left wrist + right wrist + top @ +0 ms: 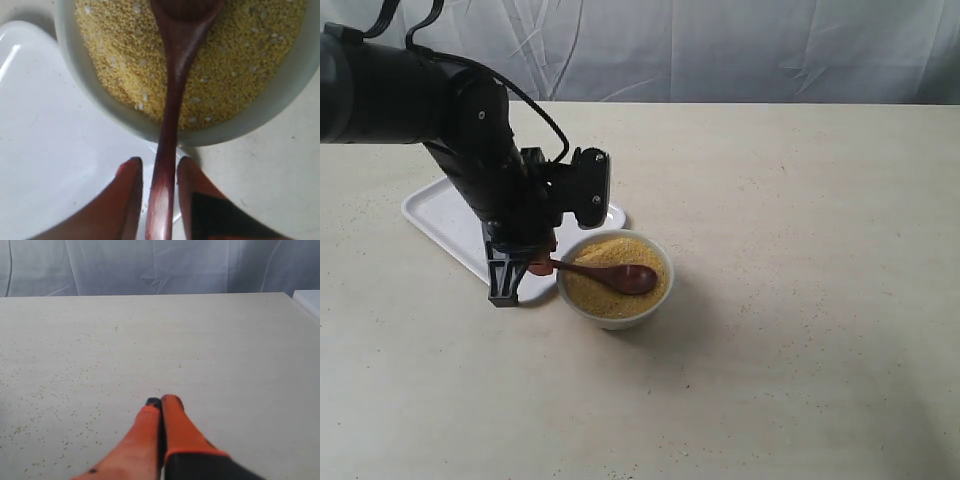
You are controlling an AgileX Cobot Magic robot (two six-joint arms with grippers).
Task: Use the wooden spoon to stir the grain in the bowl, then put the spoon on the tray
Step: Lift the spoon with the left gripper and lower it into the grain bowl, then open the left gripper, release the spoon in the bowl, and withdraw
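Tray (435, 215) left on table (800, 300). Left claw (159, 167) sits narrow round spoon (620, 277) handle; can't tell if it's pinching. Spoon head lies on grain (595, 292) in bowl (620, 318). Spoon prob. light, stiff, glossy so slippery: grip mid-handle firmly. Right claw (161, 402) closed, empty, over table.

Pale beige table (800, 300) is carrying two items directly. Small white bowl (610, 318) is sitting on the surface itself, not on the tray. White tray (440, 215) is lying flat just left of and behind the bowl, one rounded corner running up against the bowl's wall; can't tell if touching. Fine yellowish specks (50, 390) are dotting the tabletop.
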